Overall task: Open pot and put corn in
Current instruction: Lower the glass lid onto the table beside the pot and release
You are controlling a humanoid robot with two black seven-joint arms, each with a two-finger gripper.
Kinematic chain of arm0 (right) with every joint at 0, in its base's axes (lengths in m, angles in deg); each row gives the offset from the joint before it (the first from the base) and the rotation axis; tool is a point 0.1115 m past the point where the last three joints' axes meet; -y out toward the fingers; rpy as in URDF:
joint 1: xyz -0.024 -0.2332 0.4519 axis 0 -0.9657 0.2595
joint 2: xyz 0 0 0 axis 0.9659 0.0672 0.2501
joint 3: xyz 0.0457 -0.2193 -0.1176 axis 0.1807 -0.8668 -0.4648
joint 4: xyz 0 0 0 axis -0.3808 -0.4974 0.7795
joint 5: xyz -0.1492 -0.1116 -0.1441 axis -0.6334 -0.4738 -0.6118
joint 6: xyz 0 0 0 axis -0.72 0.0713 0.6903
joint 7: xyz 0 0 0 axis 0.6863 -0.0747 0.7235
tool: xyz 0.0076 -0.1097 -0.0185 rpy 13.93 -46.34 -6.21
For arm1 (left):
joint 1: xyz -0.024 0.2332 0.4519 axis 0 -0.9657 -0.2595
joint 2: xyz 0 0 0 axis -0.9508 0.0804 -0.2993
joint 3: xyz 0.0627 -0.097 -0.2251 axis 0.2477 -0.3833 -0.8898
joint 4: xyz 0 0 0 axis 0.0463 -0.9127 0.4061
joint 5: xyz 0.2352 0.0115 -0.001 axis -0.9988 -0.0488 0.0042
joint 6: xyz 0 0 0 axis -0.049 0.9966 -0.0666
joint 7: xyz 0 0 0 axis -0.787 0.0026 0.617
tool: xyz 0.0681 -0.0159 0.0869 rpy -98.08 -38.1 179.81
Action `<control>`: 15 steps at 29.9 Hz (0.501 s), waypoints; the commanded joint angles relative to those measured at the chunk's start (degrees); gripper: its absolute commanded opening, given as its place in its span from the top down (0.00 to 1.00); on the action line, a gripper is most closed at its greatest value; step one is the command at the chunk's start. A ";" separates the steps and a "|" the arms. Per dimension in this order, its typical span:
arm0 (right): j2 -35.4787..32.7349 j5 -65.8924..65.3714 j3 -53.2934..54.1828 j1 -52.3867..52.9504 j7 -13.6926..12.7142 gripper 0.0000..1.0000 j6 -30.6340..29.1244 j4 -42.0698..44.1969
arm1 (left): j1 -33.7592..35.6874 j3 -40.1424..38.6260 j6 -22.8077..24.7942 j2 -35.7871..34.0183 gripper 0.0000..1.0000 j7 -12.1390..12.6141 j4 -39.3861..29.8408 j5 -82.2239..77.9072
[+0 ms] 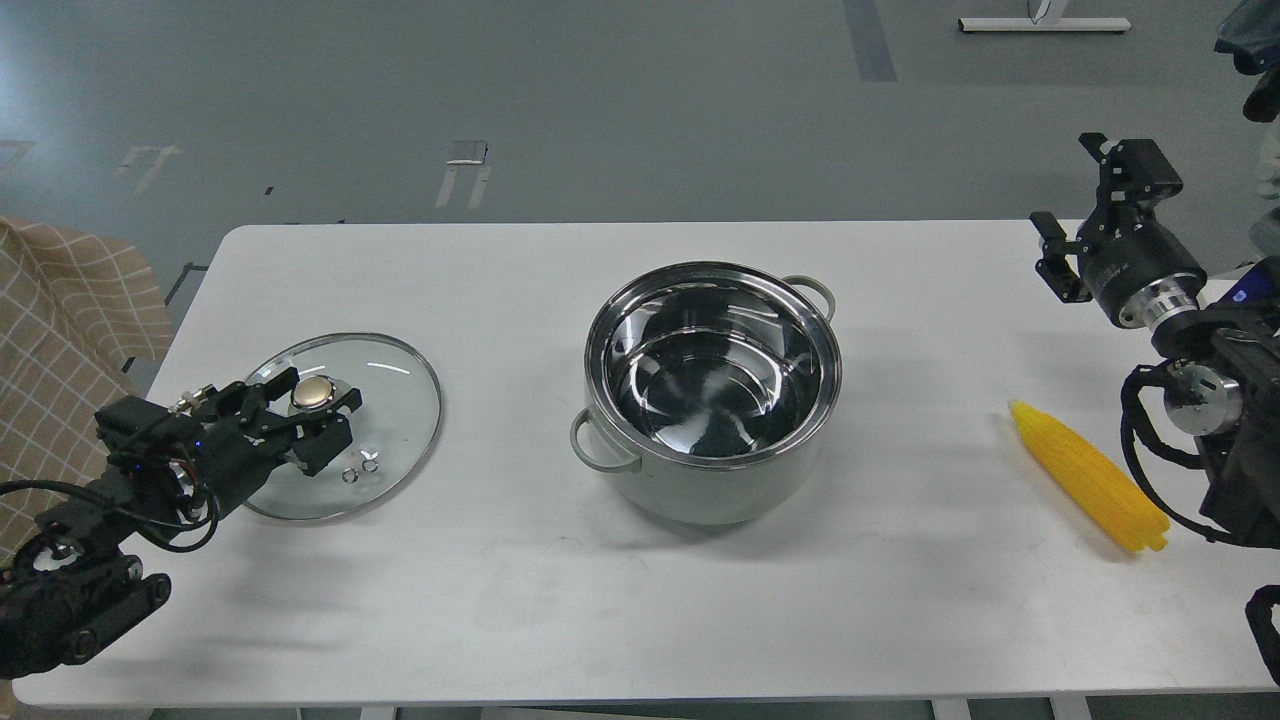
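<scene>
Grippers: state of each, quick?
Left end effector: open, fingers either side of the lid knob, not gripping.
Right end effector: open, empty, raised above the table.

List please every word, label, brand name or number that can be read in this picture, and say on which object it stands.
None can be read.
Right gripper: a small pale marking on its black body, too small and blurred to read.
Pot, glass lid, corn, table: no text shows.
Floor: only pale painted marks, not letters.
</scene>
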 commanded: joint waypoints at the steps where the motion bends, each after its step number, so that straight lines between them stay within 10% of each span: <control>1: -0.20 0.01 -0.03 -0.06 0.00 0.02 0.00 0.00 | 0.65 -0.17 -0.02 -0.01 0.08 0.01 -0.27 0.63; 12: -2.31 -0.70 -1.17 1.08 0.00 0.01 0.00 -1.75 | 14.96 -1.31 -0.02 -9.85 0.07 0.01 -13.89 34.61; 15: -5.03 -2.53 -6.25 3.62 0.00 0.01 0.00 -4.12 | 22.42 -1.31 12.71 -10.73 0.07 0.01 -13.89 49.97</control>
